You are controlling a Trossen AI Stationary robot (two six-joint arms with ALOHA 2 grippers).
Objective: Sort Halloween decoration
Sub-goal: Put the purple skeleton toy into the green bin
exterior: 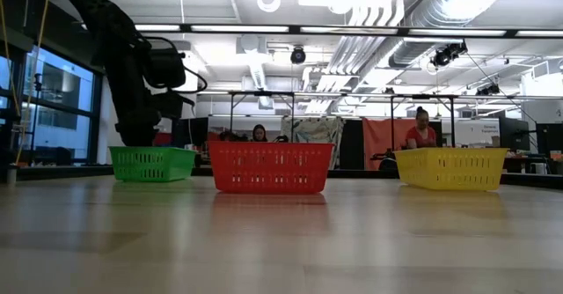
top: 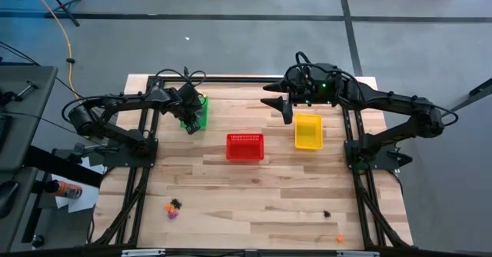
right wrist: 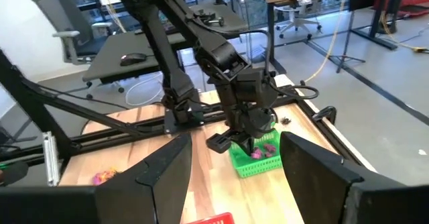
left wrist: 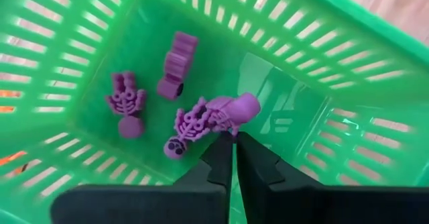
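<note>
While the left gripper point(left wrist: 233, 143), fingers nearly shut and holding nothing, hangs over purple trinkets point(left wrist: 201, 120) in the green basket point(top: 201, 111), the right gripper point(top: 278, 103) waits part open, so the next move is probably fetching loose trinkets point(top: 174, 208) from the desk point(top: 254, 195).

The green basket point(left wrist: 315, 63) is showing glossy slotted plastic, and the purple trinkets point(left wrist: 201, 120) inside are looking like smooth moulded plastic. The red basket point(exterior: 270, 166) is showing the same mesh plastic. The table point(top: 254, 203) is showing pale, matt wood planks.
</note>
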